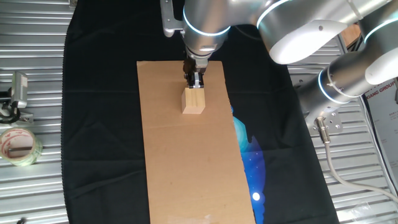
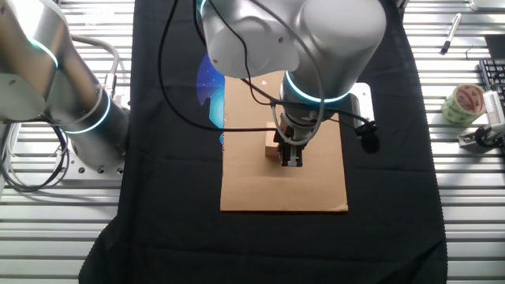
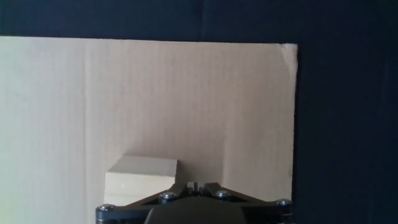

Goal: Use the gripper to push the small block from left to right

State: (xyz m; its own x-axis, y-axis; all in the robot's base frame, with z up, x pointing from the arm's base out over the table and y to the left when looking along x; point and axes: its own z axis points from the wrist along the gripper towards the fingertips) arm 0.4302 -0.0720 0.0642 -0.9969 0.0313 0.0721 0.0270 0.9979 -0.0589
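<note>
The small block (image 1: 193, 102) is a pale tan wooden cube standing on the brown cardboard sheet (image 1: 186, 168), near the sheet's far end. My gripper (image 1: 196, 80) points down just behind the block, its shut fingertips against or very close to the block's far face. In the other fixed view the gripper (image 2: 293, 158) is beside the block (image 2: 271, 147), which the arm partly hides. In the hand view the block (image 3: 140, 179) sits low and left of the closed jaws (image 3: 193, 185).
The cardboard lies on a black cloth (image 1: 99, 124) over a metal table. A roll of tape (image 1: 17, 145) and a metal clip (image 1: 17, 93) lie at the left. The base of my silver arm (image 1: 348, 74) stands at the right.
</note>
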